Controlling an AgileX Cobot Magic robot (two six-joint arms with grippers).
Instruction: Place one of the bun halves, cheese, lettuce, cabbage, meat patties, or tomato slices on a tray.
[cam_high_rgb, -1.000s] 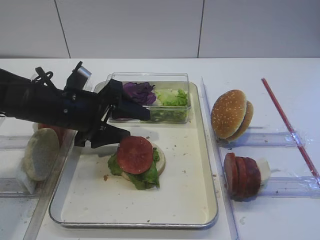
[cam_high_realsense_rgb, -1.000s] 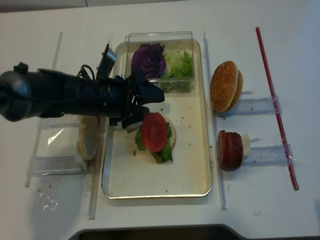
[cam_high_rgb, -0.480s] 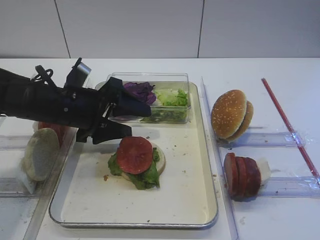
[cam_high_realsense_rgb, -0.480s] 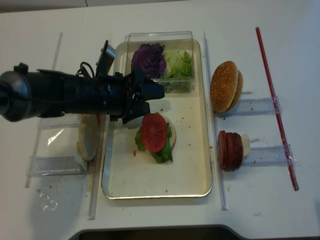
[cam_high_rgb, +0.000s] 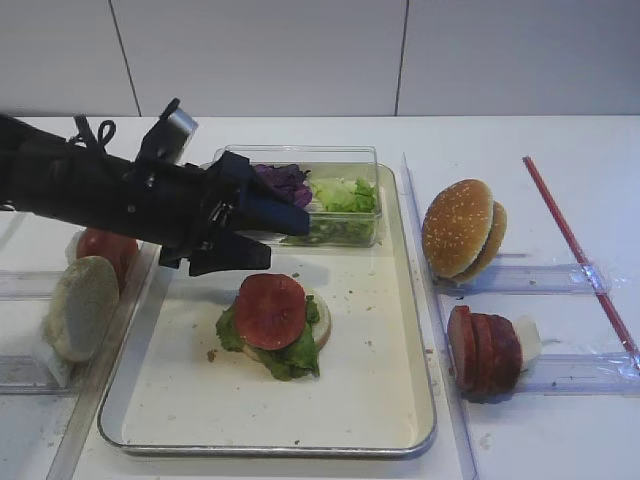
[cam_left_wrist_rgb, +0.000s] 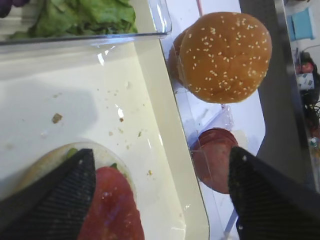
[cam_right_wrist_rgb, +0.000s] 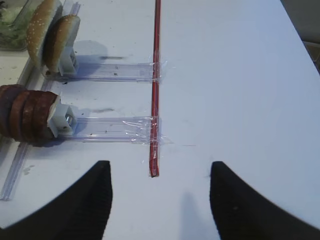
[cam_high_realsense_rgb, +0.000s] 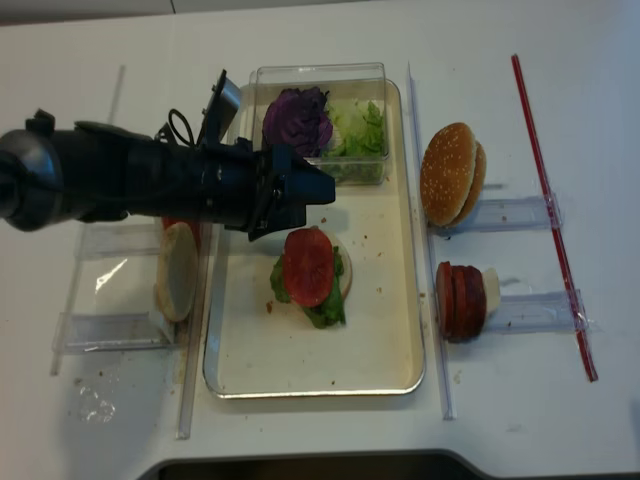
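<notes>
On the cream tray lies a stack: pale bun half, lettuce and a tomato slice on top. My left gripper hovers open and empty just behind-left of the stack; the left wrist view shows the tomato slice below its left finger. Purple cabbage and more lettuce sit in a clear box. Sesame bun halves and meat patties stand in racks on the right. My right gripper is open over bare table. Cheese is out of view.
The clear box stands at the tray's back end. On the left rack are a pale bun half and tomato slices. A red strip runs along the table at the far right, taped across the clear rails.
My left gripper has risen a little, still open. The tomato slice has stayed on the stack.
</notes>
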